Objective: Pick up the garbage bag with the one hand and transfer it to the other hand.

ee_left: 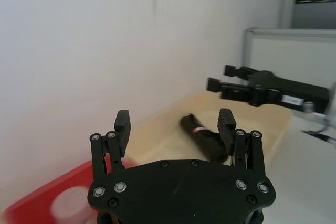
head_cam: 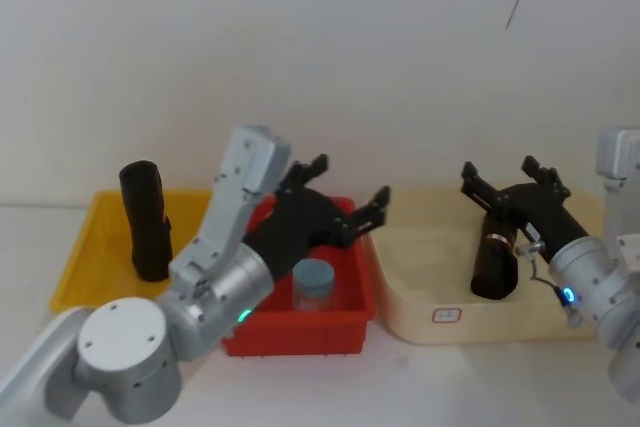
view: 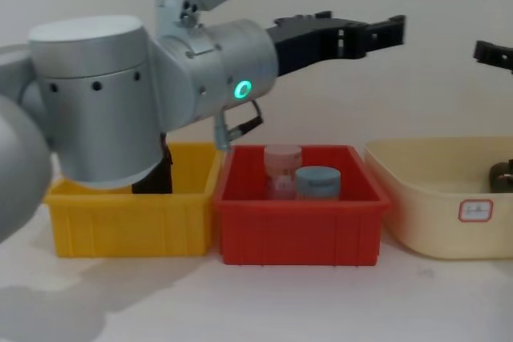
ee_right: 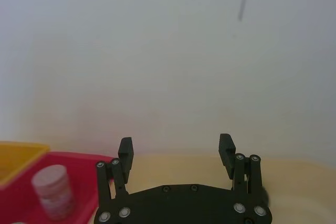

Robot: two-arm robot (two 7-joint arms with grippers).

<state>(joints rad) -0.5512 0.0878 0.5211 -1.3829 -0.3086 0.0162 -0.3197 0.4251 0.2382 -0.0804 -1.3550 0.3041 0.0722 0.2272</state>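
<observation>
Two claws are held open, empty: left claw (head_cam: 350, 182) over the red bin (head_cam: 300, 332), right claw (head_cam: 500, 172) over the garbage bag (head_cam: 493, 269), which is laid in the cream bin (head_cam: 420, 297); band (head_cam: 497, 238) and bin sticker (head_cam: 447, 315) writing unreadable.

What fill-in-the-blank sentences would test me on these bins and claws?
The two jars stand in the ___ bin.
The unlabelled black roll stands in the ___ bin.
The left claw and right claw are both ___.
The garbage bag sits in the cream bin on the robot's ___ side.
Missing words: red, yellow, open, right.
</observation>
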